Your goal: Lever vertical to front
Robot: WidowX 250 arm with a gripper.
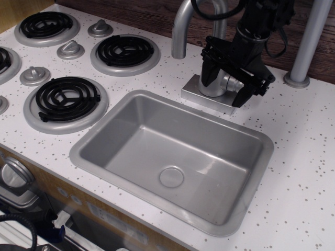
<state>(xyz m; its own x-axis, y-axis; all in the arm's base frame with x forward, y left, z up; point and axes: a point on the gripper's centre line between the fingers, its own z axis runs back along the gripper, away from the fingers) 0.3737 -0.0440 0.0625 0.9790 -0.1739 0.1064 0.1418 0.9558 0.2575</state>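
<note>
One empty grey sink (172, 157) fills the speckled white counter (303, 157) up front; behind it, the black tool (229, 82) straddles the faucet body (212, 83), fingers spread open around the lever (234, 82); the curved spout (183, 26) rises beyond.

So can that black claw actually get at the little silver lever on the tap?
Probably yes: the black gripper hangs open right at the faucet body, its fingers either side of the lever's silver stub, nothing between.
</note>
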